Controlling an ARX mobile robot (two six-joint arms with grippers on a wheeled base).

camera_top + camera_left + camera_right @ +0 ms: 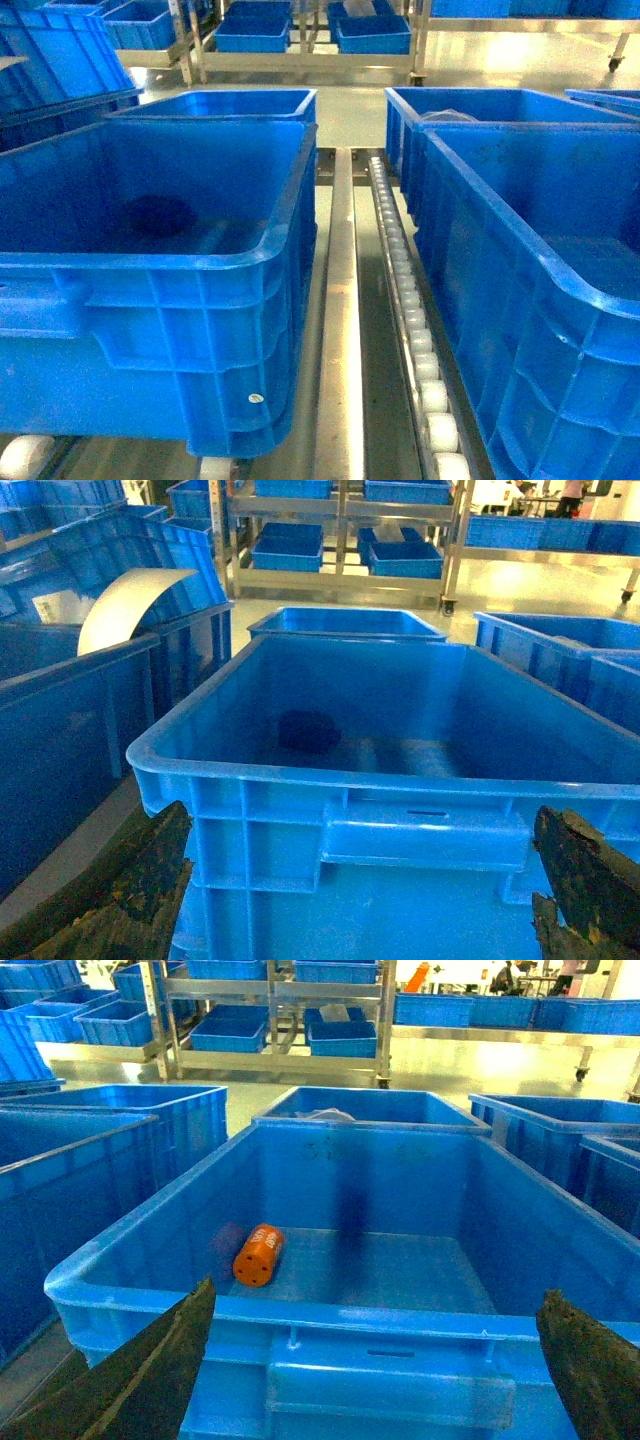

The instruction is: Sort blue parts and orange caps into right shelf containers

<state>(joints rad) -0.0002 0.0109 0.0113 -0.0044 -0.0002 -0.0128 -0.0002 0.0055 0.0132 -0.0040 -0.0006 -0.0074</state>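
Note:
Two large blue containers stand side by side on the steel shelf [340, 300], with its track of white rollers [405, 290] between them. The left container [200, 330] holds a dark blue part [158, 214], which the left wrist view shows on the crate floor [308, 730]. An orange cap [258, 1254] lies on its side in the right container [400, 1320]. My left gripper [362, 815] is open just before the left crate's near wall. My right gripper [378, 1290] is open before the right crate's near wall. Neither holds anything, and neither shows in the head view.
More blue crates [215, 104] stand behind each container; the right rear one [480, 105] holds something pale. A curved white sheet [130, 605] sticks out of stacked crates at the left. Racks with crates [300, 35] stand across the shiny floor.

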